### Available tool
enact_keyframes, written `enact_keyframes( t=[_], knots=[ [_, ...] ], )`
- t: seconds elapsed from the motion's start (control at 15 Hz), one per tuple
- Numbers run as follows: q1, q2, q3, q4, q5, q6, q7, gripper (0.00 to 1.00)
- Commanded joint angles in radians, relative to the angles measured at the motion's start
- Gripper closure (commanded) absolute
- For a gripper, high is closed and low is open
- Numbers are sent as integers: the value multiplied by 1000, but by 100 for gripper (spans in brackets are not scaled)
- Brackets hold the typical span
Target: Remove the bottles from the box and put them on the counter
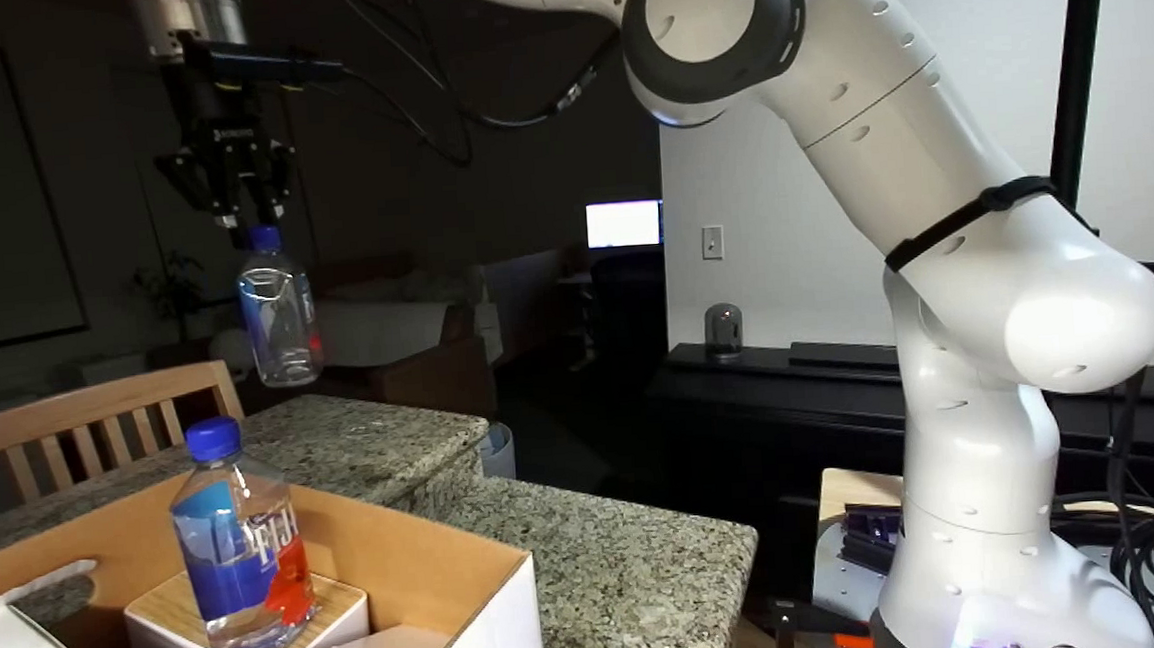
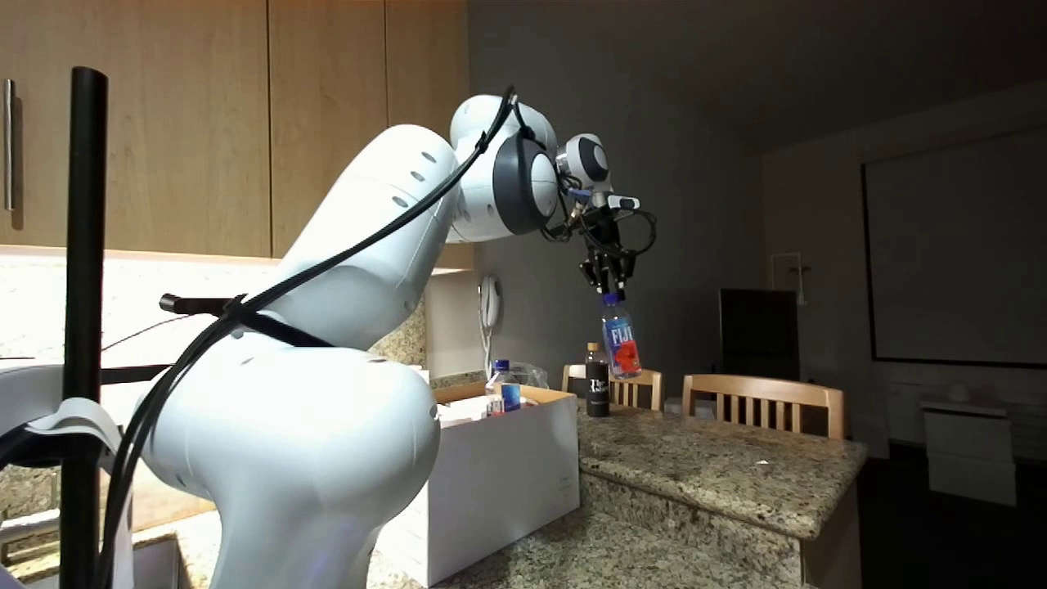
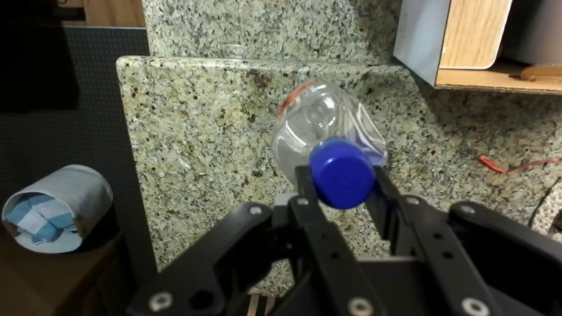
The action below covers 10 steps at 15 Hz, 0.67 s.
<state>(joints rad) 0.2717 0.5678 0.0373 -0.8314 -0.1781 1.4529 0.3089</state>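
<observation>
Overhead, the jaws are clamped on both sides of the blue cap [image 3: 342,175] of a labelled bottle [image 2: 622,348], which hangs tilted in the air above the raised level of the speckled granite worktop [image 2: 712,462]. A second bottle [image 1: 241,565] stands inside the cardboard box [image 2: 507,483], which sits on the lower level. The raised part carries a dark bottle [image 2: 598,391] with a tan cap and a thin red cord [image 3: 491,163]. Wooden chairs [image 2: 761,386] stand behind it. Pale wood cabinets [image 2: 327,123] and a wall phone [image 2: 489,303] show in an exterior view; the room behind is dim, with a lit screen [image 1: 623,223].
</observation>
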Motion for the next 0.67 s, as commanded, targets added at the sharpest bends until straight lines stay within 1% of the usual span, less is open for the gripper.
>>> enact_keyframes(
  t=[0.0,0.13,0.33,0.6],
  knots=[
    [-12,-124,-6,-239,7,139,72,86],
    [-18,-156,-7,-322,18,188,90,86],
    [-31,-210,-6,-451,37,219,107,86],
    [-49,-289,-5,-629,95,293,101,86]
  ],
)
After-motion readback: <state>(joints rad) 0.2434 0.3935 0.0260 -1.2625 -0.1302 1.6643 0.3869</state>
